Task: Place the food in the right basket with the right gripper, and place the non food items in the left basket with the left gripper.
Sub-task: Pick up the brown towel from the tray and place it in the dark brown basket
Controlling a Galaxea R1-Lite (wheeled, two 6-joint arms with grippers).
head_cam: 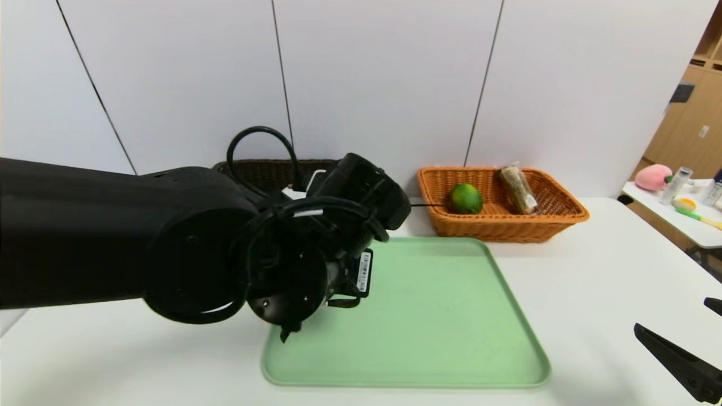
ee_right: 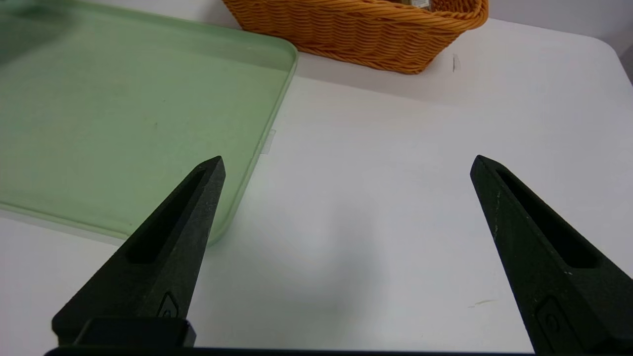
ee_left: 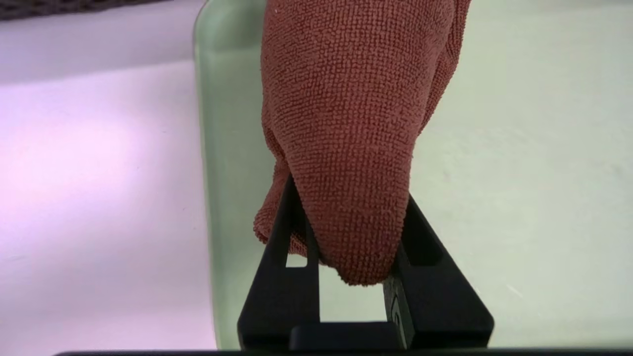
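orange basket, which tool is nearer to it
Hard to call. The right tool hangs open over bare table in front of the orange basket; the left tool, shut on a red cloth, is over the green tray's left edge.

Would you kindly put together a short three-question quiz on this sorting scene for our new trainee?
1. True or false: the left tool is shut on a reddish-brown cloth.
2. Which sits in the orange basket: A) a lime and a wrapped snack; B) a cup; C) nothing?
3. Fill in: the right tool hangs open over the white ____.

Key: 1 true; 2 A; 3 table.
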